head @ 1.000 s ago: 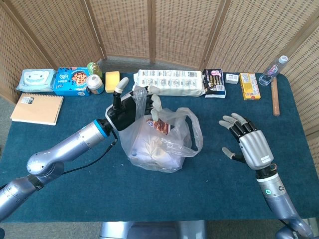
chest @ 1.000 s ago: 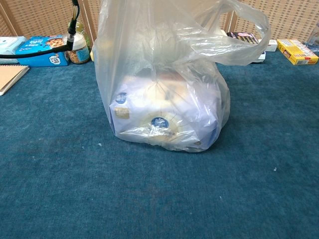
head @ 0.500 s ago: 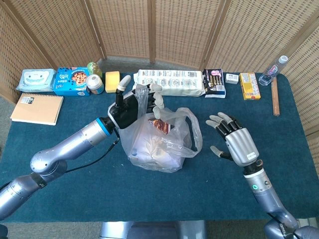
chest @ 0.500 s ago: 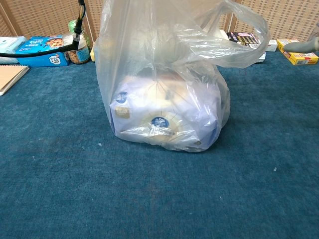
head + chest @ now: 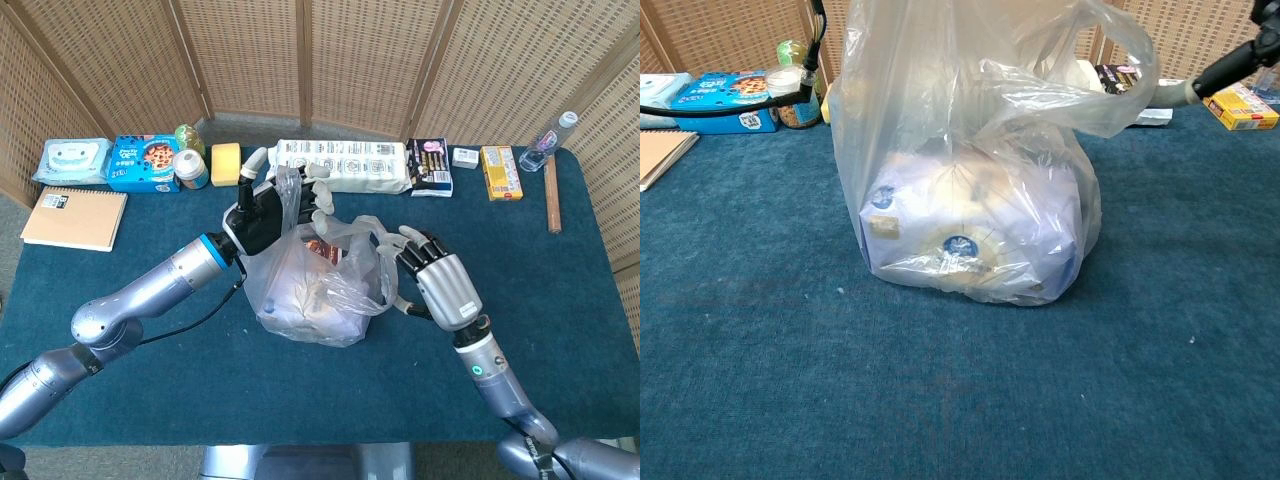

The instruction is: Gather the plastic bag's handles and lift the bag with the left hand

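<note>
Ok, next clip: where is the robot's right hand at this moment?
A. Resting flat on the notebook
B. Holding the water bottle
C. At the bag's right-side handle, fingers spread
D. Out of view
C. In the head view the right hand is up against the loose handle loop on the plastic bag, fingers spread, nowhere near the notebook or the water bottle.

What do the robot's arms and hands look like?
Both arms are shiny silver metal tubes with rounded joints. The left arm has a bright blue ring near the wrist and a thin black cable looping beside it. The left hand is black with pale fingertips. The right hand has a silver back, black fingers and pale grey tips, and a small green dot on its wrist.
</note>
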Available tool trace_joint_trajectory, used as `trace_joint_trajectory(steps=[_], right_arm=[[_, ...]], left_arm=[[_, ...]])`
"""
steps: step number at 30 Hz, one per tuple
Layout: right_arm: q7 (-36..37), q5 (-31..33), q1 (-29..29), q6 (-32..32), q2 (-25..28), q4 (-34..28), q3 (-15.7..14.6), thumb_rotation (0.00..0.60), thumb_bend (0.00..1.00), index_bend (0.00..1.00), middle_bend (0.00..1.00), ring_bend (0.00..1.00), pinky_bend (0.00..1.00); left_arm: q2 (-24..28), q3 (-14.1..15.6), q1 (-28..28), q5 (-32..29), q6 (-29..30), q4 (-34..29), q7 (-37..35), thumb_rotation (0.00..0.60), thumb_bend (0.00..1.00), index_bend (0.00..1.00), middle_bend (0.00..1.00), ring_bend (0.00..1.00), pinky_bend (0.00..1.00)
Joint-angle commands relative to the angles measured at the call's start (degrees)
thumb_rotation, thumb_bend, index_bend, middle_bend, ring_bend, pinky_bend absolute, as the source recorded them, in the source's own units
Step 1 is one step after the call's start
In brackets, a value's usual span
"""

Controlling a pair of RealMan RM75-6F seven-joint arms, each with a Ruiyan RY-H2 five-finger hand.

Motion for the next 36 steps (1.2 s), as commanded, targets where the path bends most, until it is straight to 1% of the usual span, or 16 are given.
trace_joint_trajectory(steps=[1, 5, 8, 12, 15, 20, 26, 31, 36], right_arm=[[1.5, 0.1, 0.9, 1.0, -1.8, 1.1, 0.9, 0.6, 0.21, 0.32, 0.28, 0.21, 0.19], [1.9, 0.2, 1.7, 2.8, -4.3, 3.5, 1.9, 0.6, 0.2, 0.43, 0.33, 0.26, 0.2], [2.9, 0.5, 2.0, 3.6, -5.5, 4.1, 2.4, 0.6, 0.19, 0.47, 0.35, 0.29, 0.21], [4.4, 0.9, 3.0, 5.2, -7.9, 5.3, 3.7, 0.6, 0.19, 0.53, 0.4, 0.33, 0.21], [4.9, 0.8, 3.8, 5.3, -8.2, 5.5, 4.3, 0.6, 0.19, 0.57, 0.42, 0.36, 0.23], [5.7, 1.8, 4.3, 5.8, -8.0, 4.0, 5.3, 0.6, 0.19, 0.64, 0.46, 0.39, 0.23], [7.5, 4.7, 4.2, 5.9, -7.7, 0.3, 6.7, 0.6, 0.19, 0.7, 0.48, 0.41, 0.23], [8.2, 6.1, 4.3, 5.7, -7.8, -1.8, 7.4, 0.6, 0.19, 0.73, 0.5, 0.41, 0.23], [9.6, 7.8, 4.2, 6.3, -7.4, -3.8, 9.0, 0.6, 0.19, 0.73, 0.51, 0.42, 0.23]], left_arm=[[-0.1, 0.0, -0.1, 0.1, 0.2, 0.2, -0.2, 0.0, 0.22, 0.35, 0.5, 0.43, 0.5], [-0.2, 0.2, -0.4, 0.3, 0.3, 0.5, -0.4, 0.0, 0.22, 0.35, 0.5, 0.43, 0.5], [-0.2, 0.3, -0.5, 0.5, 0.5, 0.6, -0.4, 0.0, 0.22, 0.35, 0.5, 0.43, 0.5], [-0.3, 0.4, -0.7, 0.8, 0.8, 0.5, -0.5, 0.0, 0.22, 0.35, 0.5, 0.43, 0.5], [-0.2, 0.4, -0.7, 1.1, 0.9, 0.1, -0.4, 0.0, 0.22, 0.35, 0.5, 0.43, 0.5], [0.6, 0.9, -0.5, 2.7, 1.6, -0.9, 0.6, 0.0, 0.22, 0.36, 0.5, 0.43, 0.5], [0.4, 1.2, 0.1, 5.0, 2.9, -2.2, 2.5, 0.0, 0.22, 0.36, 0.5, 0.43, 0.5], [-0.3, 0.8, 0.7, 6.3, 3.7, -3.0, 3.5, 0.0, 0.22, 0.37, 0.5, 0.43, 0.49], [-0.7, 0.9, 1.6, 9.2, 3.9, -3.5, 6.2, 0.0, 0.22, 0.37, 0.5, 0.43, 0.47]])
